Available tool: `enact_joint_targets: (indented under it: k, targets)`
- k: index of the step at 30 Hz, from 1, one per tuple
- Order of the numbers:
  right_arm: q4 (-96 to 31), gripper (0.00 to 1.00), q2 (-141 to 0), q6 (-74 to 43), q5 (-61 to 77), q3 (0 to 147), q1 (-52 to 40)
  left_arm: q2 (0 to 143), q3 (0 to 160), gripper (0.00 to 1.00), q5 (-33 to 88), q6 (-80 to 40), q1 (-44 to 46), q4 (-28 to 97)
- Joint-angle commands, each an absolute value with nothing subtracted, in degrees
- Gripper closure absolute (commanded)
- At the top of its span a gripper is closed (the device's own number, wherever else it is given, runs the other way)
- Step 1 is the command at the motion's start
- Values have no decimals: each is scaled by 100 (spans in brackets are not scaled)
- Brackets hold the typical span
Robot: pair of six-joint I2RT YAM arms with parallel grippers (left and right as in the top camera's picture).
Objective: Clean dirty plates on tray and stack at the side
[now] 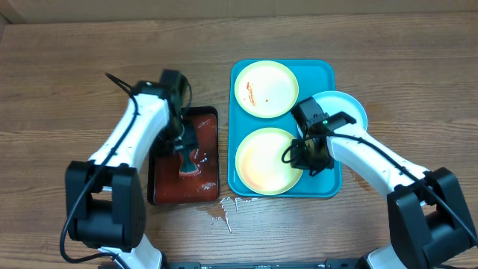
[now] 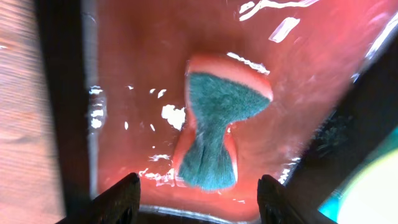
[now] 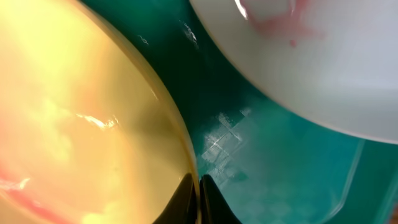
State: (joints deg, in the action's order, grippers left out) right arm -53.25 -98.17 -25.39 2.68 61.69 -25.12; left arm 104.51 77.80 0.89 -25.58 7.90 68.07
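The turquoise tray [image 1: 323, 187] holds two yellow-green rimmed plates: one at the back [image 1: 266, 87] with small reddish smears, one at the front [image 1: 265, 160]. A light blue rimmed plate [image 1: 351, 107] rests on the tray's right rim. My right gripper [image 1: 305, 158] is shut on the front plate's right rim [image 3: 93, 112]; the fingers [image 3: 199, 198] pinch the edge, with the tray floor [image 3: 280, 168] and the blue-rimmed plate [image 3: 311, 56] beside. My left gripper [image 1: 187, 153] hangs open above a green-and-orange sponge [image 2: 214, 118] lying in the small black tray [image 1: 213, 116]; the fingers [image 2: 198, 199] are empty.
The black tray [image 2: 124, 74] has a wet reddish-brown inside. A small spill of liquid [image 1: 228, 209] lies on the wooden table in front of the two trays. The table's far edge runs along the top of the overhead view.
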Motion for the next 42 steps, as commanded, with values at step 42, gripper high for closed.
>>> enact_joint_targets:
  k: [42]
  targets:
    - [-5017, 96, -10296, -2668, -7122, 8785, -7102, 9181, 10055, 0, 1098, -2379, -899, 7905]
